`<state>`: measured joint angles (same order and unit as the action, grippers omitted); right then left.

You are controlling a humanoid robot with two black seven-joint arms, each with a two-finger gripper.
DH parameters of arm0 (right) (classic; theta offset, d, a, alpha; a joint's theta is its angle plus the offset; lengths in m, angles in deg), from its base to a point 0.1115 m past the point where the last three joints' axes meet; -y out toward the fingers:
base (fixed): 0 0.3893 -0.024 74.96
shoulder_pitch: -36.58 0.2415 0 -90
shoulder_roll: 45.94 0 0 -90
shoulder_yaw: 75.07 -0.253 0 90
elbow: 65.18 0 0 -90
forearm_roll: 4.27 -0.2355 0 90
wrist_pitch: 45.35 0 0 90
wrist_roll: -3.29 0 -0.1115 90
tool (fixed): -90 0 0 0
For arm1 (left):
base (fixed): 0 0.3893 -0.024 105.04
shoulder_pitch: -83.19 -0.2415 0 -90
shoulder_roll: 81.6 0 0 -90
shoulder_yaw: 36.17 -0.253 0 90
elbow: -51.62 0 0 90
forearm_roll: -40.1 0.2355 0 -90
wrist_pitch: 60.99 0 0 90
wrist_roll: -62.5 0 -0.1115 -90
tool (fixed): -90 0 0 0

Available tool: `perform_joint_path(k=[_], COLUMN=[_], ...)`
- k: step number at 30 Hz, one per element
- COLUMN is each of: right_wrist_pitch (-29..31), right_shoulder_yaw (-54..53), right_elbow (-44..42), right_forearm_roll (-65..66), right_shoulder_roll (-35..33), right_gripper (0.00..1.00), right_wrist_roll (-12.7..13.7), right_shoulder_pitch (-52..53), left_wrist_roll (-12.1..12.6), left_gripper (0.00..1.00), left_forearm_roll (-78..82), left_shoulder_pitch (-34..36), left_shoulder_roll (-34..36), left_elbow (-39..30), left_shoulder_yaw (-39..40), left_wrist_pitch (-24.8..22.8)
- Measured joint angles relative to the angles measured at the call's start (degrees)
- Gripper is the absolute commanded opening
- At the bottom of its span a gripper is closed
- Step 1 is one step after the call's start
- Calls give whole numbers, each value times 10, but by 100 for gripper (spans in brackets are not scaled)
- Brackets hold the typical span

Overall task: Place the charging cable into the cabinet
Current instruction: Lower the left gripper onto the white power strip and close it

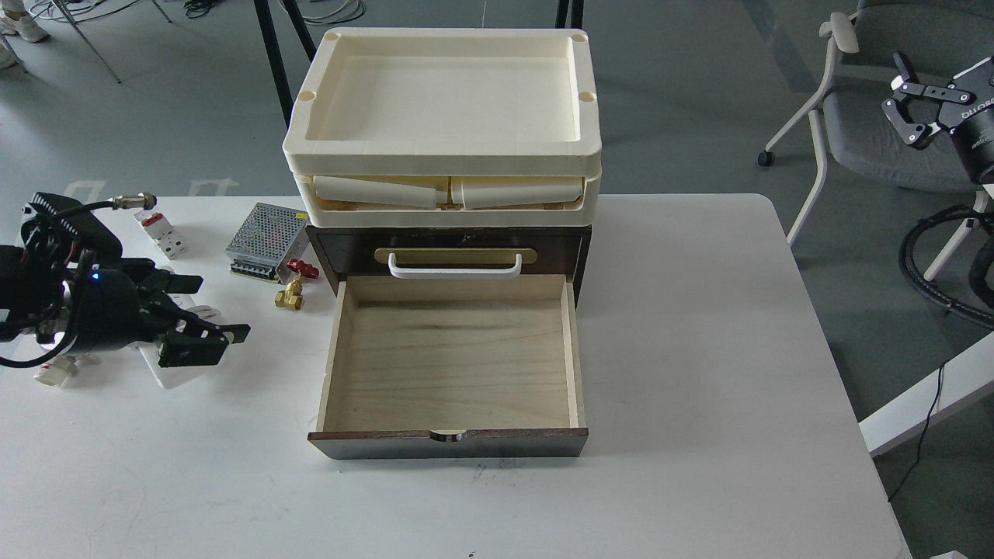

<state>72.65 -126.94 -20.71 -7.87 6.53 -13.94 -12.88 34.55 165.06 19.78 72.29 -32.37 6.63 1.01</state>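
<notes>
The charging cable (174,376), a white power strip with its cord wrapped round the middle, lies on the left of the white table (699,349). My left gripper (222,308) hangs open right over it and hides most of it; I cannot tell if it touches. The cabinet (342,250) is a dark brown box with a white handle (455,268), in the middle of the table. Its plywood drawer (454,365) is pulled out towards me and is empty. Cream trays (443,124) are stacked on top. My right gripper (902,101) is open, raised off the table at the far right.
A white-and-red breaker (161,233), a perforated metal power supply box (266,239) and a brass valve with a red handle (293,284) lie left of the cabinet. A white pipe fitting (53,373) sits under my left arm. A grey chair (870,124) stands beyond the table at right.
</notes>
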Motion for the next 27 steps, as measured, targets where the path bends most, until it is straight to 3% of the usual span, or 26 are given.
perform_joint_path(k=[7,19,27], right_wrist_pitch=[0,0,0], right_shoulder_yaw=[2,2,2], right_elbow=[-5,-7,-5], right_forearm_roll=[1,1,0], right_shoulder_roll=[9,7,2], right_gripper=[100,100,100], right_wrist_roll=[0,0,0], right_shoulder_pitch=[-3,-11,-20], left_wrist_roll=[0,-1,-1], left_gripper=[96,93,90], left_forearm_roll=[0,0,0], left_shoulder_pitch=[28,154,158], left_shoulder_roll=[-35,-124,-168], left_elbow=[121,319,395], left_shoulder_yaw=[-38,-213,-224], left_wrist_pitch=[0,1,57])
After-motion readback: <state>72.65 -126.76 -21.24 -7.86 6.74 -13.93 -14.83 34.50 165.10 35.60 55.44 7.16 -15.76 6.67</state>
